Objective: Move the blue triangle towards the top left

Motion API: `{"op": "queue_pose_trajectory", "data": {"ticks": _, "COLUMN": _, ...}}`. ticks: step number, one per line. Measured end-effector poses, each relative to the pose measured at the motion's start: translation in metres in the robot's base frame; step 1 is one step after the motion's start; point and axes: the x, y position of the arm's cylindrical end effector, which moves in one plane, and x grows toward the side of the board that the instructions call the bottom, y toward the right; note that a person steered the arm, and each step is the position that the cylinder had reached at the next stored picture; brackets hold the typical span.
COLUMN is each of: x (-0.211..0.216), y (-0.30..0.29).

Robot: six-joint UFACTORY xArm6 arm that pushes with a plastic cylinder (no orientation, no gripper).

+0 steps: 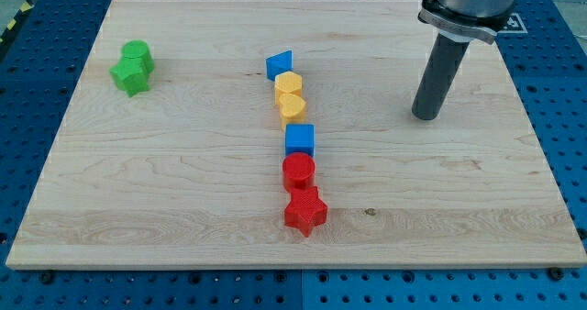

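Observation:
The blue triangle lies near the middle of the wooden board, at the top of a column of blocks. Below it come a yellow hexagon, a yellow heart, a blue cube, a red cylinder and a red star. My tip rests on the board well to the right of the column, level with the yellow heart, touching no block.
A green cylinder and a green star sit together near the board's top left. The board lies on a blue perforated table.

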Motion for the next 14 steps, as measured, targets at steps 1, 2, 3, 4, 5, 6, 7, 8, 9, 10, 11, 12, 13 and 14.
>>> {"op": "queue_pose_trajectory", "data": {"ticks": 1, "x": -0.001, "y": -0.002}}
{"op": "queue_pose_trajectory", "data": {"ticks": 2, "x": -0.022, "y": -0.050}}
{"op": "queue_pose_trajectory", "data": {"ticks": 3, "x": -0.049, "y": -0.114}}
{"op": "queue_pose_trajectory", "data": {"ticks": 4, "x": -0.052, "y": -0.119}}
{"op": "queue_pose_trajectory", "data": {"ticks": 5, "x": -0.054, "y": -0.135}}
{"op": "queue_pose_trajectory", "data": {"ticks": 6, "x": -0.057, "y": -0.167}}
{"op": "queue_pose_trajectory", "data": {"ticks": 7, "x": -0.085, "y": -0.192}}
{"op": "queue_pose_trajectory", "data": {"ticks": 8, "x": -0.111, "y": -0.209}}
{"op": "queue_pose_trajectory", "data": {"ticks": 9, "x": -0.111, "y": -0.230}}
{"op": "queue_pose_trajectory", "data": {"ticks": 10, "x": -0.110, "y": -0.236}}
{"op": "queue_pose_trajectory", "data": {"ticks": 11, "x": -0.103, "y": -0.236}}
{"op": "queue_pose_trajectory", "data": {"ticks": 12, "x": -0.098, "y": -0.236}}
{"op": "queue_pose_trajectory", "data": {"ticks": 13, "x": -0.098, "y": -0.250}}
{"op": "queue_pose_trajectory", "data": {"ticks": 14, "x": -0.098, "y": -0.274}}
